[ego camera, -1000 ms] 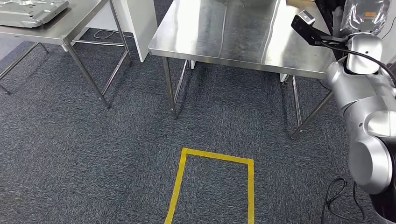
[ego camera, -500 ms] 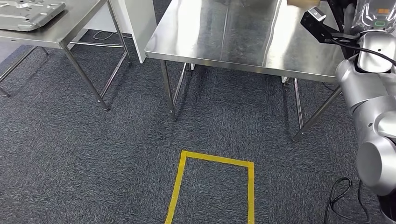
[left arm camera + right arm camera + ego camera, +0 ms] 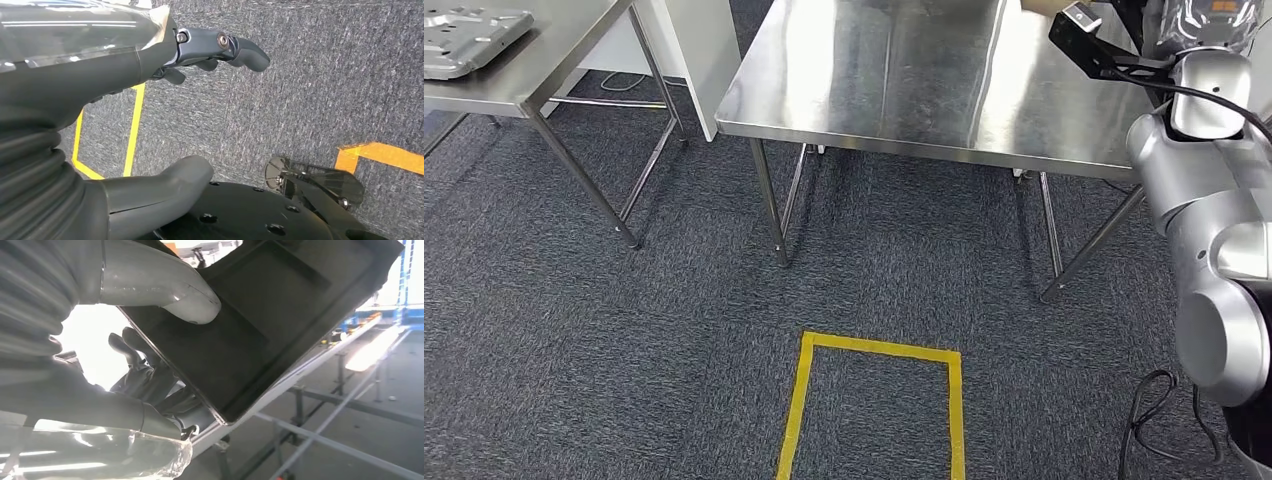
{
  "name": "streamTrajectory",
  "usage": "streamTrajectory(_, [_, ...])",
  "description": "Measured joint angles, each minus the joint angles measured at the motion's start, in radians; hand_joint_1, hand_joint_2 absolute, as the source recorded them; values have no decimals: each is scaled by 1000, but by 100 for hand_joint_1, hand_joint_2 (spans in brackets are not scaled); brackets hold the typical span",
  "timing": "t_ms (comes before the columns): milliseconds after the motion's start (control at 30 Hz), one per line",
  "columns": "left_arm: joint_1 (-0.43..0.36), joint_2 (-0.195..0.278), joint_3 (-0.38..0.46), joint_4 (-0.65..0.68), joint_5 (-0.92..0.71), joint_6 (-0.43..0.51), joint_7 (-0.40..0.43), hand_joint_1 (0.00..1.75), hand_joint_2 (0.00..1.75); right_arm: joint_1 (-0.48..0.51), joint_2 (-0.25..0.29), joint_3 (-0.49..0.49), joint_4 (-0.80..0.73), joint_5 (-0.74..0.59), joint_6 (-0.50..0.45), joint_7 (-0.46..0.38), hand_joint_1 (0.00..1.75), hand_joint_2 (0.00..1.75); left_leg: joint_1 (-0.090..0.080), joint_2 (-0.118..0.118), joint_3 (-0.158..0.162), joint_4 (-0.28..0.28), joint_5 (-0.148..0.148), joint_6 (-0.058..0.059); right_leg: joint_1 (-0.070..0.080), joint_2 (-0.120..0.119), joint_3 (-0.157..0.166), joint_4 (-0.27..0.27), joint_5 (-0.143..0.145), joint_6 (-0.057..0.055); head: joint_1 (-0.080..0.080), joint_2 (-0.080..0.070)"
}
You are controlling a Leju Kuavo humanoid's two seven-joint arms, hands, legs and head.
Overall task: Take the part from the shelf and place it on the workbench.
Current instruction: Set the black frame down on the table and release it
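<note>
Already your right hand grips the part; the workbench lies just ahead; left hand hangs empty, fingers apart.

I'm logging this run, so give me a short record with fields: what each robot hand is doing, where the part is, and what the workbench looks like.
right robot hand: grips the part's edge, thumb on top
part: dark tray-like piece, held tilted
left robot hand: holds nothing, hangs over carpet
workbench: steel top, bare where visible, ahead of the robot
floor: grey carpet, yellow tape outline
</note>
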Motion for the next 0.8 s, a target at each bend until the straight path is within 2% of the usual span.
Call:
streamTrajectory(33, [-1,-1,0,0,-1,2,3,0,175,-2,3,1,0,0,0,1,175,175,3,1,7,-6,0,5,0,-3,-11,23,-10,3,0,0])
streamTrajectory(67, [-2,-2,0,0,-2,5,6,0,175,-4,6,2,0,0,0,2,175,175,6,2,14,-11,0,10,-1,-6,-34,68,-27,5,2,0])
streamTrajectory(133, [-3,-2,0,0,-3,7,9,0,175,-5,10,6,3,0,0,3,175,175,7,1,23,-13,-7,17,-4,-8,-110,207,-69,8,3,0])
streamTrajectory(167, [-3,-2,0,0,-4,8,10,0,175,-4,12,7,5,0,0,4,175,175,7,1,27,-13,-11,17,-7,-8,-149,267,-81,12,3,0])
streamTrajectory(200, [-3,-2,0,0,-4,8,12,0,175,-1,13,8,7,0,0,4,175,175,8,-1,32,-13,-16,16,-11,-9,-173,295,-79,19,3,0])
streamTrajectory(233, [-3,-2,0,0,-5,8,14,0,175,1,15,8,9,0,0,4,175,175,9,-2,39,-12,-21,14,-15,-10,-177,281,-59,30,3,0])
streamTrajectory(267, [-3,-2,0,0,-6,9,16,0,175,1,18,9,10,0,0,4,175,175,11,-3,48,-12,-28,10,-19,-12,-160,226,-23,43,3,0])
streamTrajectory(300, [-3,-2,0,0,-8,9,19,0,175,1,21,10,11,0,0,4,175,175,13,-3,56,-11,-36,4,-23,-16,-131,150,18,55,3,0])
streamTrajectory(333, [-3,-1,0,0,-9,10,21,0,175,-1,24,12,12,0,-1,4,175,175,11,-3,62,-8,-45,-3,-25,-19,-100,77,51,61,5,0])
streamTrajectory(367, [-3,-1,0,0,-9,11,22,0,175,-2,29,14,13,0,-1,5,175,175,10,-3,66,-5,-53,-9,-24,-21,-77,26,71,59,5,0])
streamTrajectory(400, [-3,0,0,0,-10,12,23,0,175,-2,33,16,14,0,-2,5,175,175,8,-3,68,-3,-60,-15,-23,-22,-64,1,77,51,4,0])
streamTrajectory(433, [-3,0,0,0,-10,13,23,0,175,-1,38,17,15,0,-3,7,175,175,6,-2,70,-2,-65,-19,-19,-19,-60,-3,74,40,3,0])
streamTrajectory(533, [-3,0,0,0,-10,15,24,0,175,2,53,18,16,0,-7,11,175,175,9,1,62,20,-86,-34,-24,-14,-55,-2,64,12,-3,0])
streamTrajectory(567, [-3,0,0,0,-10,16,23,0,175,2,59,18,16,0,-8,12,175,175,10,2,42,60,-106,-40,-26,-13,-50,-3,61,4,-7,0])
streamTrajectory(600, [-3,0,0,0,-10,16,23,0,175,4,64,19,16,0,-10,13,175,175,11,2,8,122,-131,-45,-25,-12,-45,-3,56,-4,-10,0])
streamTrajectory(667, [-3,0,0,0,-10,17,22,0,175,10,75,20,17,0,-11,13,175,175,11,2,-76,258,-172,-49,-20,-10,-37,-3,48,-14,-14,0])
streamTrajectory(700, [-3,0,0,0,-10,18,22,0,175,14,79,21,17,0,-11,14,175,175,11,2,-108,295,-171,-48,-17,-8,-31,-2,43,-16,-15,0])
streamTrajectory(733, [-2,0,0,0,-10,18,22,0,175,18,83,22,18,0,-11,15,175,175,10,1,-120,290,-147,-44,-14,-7,-24,-2,37,-17,-15,0])
streamTrajectory(767, [-2,0,0,0,-10,18,22,0,175,20,86,23,18,0,-11,15,175,175,10,1,-112,247,-105,-38,-12,-6,-14,-3,30,-16,-15,0])
streamTrajectory(800, [-2,0,0,0,-10,18,22,0,175,21,89,23,19,0,-11,15,175,175,8,1,-90,179,-55,-31,-10,-5,-4,-3,22,-15,-15,0])
